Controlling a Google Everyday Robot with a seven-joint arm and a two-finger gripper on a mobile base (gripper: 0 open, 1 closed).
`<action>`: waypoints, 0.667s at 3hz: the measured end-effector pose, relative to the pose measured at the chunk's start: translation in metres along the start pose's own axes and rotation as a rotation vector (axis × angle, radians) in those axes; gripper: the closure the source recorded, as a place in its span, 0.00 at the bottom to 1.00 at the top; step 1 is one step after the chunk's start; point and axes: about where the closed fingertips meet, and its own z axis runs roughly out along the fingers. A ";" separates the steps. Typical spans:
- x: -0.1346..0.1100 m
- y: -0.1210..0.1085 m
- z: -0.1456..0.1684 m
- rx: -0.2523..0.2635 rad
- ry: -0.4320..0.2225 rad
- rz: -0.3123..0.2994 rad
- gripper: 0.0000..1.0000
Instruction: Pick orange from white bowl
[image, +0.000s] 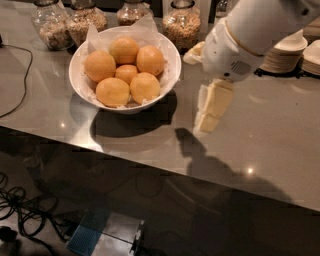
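The white bowl (79, 85), lined with crinkled white paper, stands on the grey counter at the back left. It holds several large oranges (145, 87) around one smaller orange (126, 73) in the middle. My gripper (210, 109), cream-coloured and pointing down, hangs above the counter just right of the bowl, below the white arm (250, 35). It touches no orange and nothing shows in it. Its shadow falls on the counter below it.
Several glass jars of grains (183, 22) stand along the back behind the bowl. A stack of small white dishes (285, 52) sits at the back right. A black cable (21, 80) crosses the counter at the left. The counter's front edge (150, 170) runs diagonally; cables lie on the floor below.
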 end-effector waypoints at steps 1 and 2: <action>-0.039 -0.021 0.016 0.005 -0.074 -0.055 0.00; -0.039 -0.021 0.016 0.005 -0.074 -0.055 0.00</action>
